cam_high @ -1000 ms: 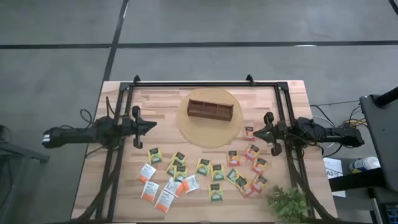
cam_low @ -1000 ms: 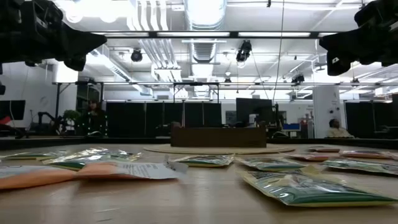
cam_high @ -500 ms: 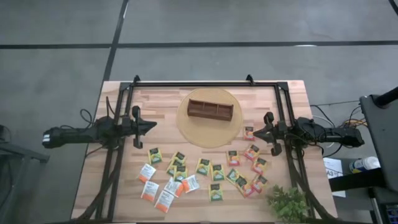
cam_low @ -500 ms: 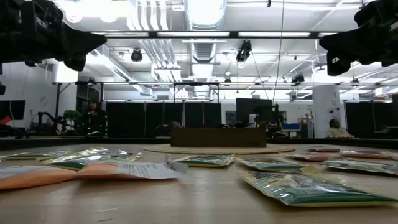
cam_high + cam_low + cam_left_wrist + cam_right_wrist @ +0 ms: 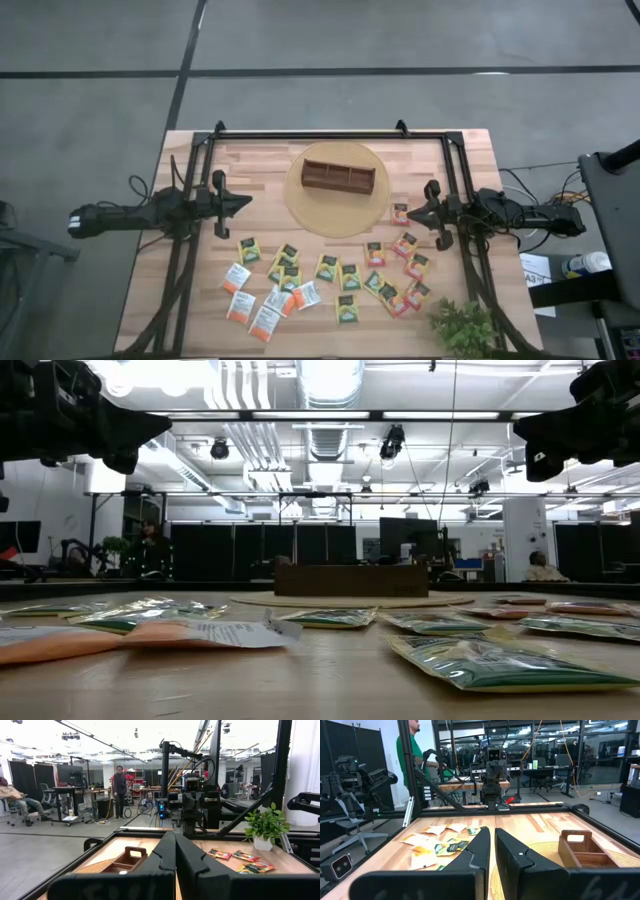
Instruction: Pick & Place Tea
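Many tea packets (image 5: pixel 327 267) lie flat and scattered over the near half of the wooden table, white-and-orange ones near the left, yellow-green and orange-red ones toward the right (image 5: pixel 445 845) (image 5: pixel 240 855). The brown three-compartment tray (image 5: pixel 338 177) rests on a round mat at the far middle. My left gripper (image 5: pixel 245 203) hovers shut at the table's left side, pointing level toward the right (image 5: pixel 175 836). My right gripper (image 5: pixel 410 213) hovers shut at the right side, pointing toward the left (image 5: pixel 492 831). Neither has anything between its fingers.
The round tan mat (image 5: pixel 300 205) lies under the tray. A small green plant (image 5: pixel 462 325) stands at the near right corner. A black frame (image 5: pixel 310 135) runs along the table's far edge and sides. People stand and sit in the room beyond the table.
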You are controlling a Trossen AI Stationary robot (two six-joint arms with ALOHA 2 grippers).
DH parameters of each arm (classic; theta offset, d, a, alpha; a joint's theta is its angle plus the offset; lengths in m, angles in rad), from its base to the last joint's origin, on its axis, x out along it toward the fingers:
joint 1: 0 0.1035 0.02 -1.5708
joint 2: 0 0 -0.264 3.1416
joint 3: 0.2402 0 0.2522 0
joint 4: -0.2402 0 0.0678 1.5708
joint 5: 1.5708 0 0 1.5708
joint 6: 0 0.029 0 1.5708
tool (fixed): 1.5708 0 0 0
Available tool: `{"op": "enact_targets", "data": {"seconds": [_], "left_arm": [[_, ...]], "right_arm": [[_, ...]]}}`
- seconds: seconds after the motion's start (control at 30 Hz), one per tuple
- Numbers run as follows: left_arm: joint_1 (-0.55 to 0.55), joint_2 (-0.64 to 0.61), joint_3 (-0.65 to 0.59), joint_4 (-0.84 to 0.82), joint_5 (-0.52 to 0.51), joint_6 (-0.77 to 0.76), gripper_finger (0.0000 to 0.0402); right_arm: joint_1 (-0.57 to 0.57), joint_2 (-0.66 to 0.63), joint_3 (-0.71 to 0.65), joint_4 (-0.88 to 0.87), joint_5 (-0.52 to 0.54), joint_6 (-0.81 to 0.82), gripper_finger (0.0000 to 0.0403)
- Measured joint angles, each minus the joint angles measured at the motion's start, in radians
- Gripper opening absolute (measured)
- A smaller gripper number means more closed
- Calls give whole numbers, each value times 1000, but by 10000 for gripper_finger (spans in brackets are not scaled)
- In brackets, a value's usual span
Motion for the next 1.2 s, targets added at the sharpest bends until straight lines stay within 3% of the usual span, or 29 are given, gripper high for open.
{"op": "enact_targets", "data": {"seconds": [0.87,1.2], "left_arm": [[0,0,0,0,0,0,0],[0,0,0,0,0,0,0]], "right_arm": [[0,0,0,14,0,-2,27],[0,0,0,163,0,144,27]]}}
